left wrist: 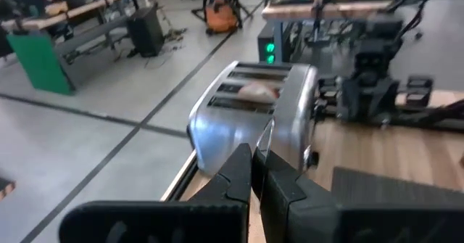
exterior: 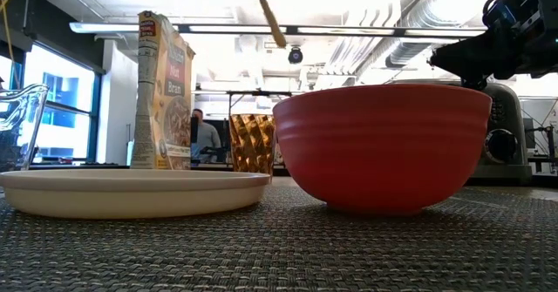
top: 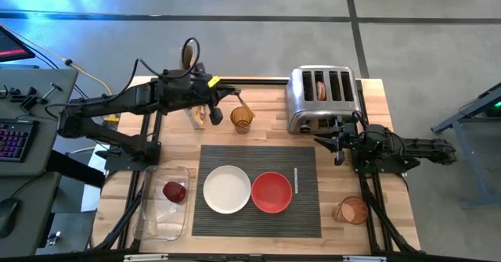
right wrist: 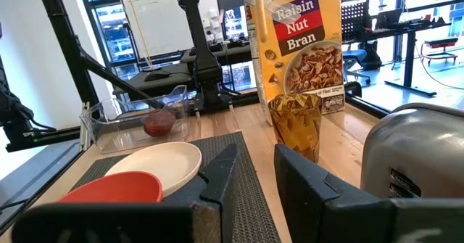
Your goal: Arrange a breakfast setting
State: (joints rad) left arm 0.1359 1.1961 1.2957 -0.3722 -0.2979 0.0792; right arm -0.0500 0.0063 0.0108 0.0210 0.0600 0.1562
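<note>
Centre-frame, our mat (top: 258,190) carries plate (top: 227,188) and bowl (top: 272,192); left claw (top: 227,95) pinches the stiff, light spoon (top: 243,105) by its metal part; right claw (top: 327,134) open.

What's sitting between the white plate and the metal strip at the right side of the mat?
The red bowl sits between the white plate and the thin metal strip, all on the mat; the high view shows this.

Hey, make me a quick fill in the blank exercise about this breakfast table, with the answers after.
1. On the mat, the white plate sits beside the red ____.
2. The dark red fruit lies in the clear plastic ____.
3. The bagel half sits in a slot of the ____.
4. The left end effector holds a wooden-handled ____.

Answers: bowl, tray, toaster, spoon
</note>
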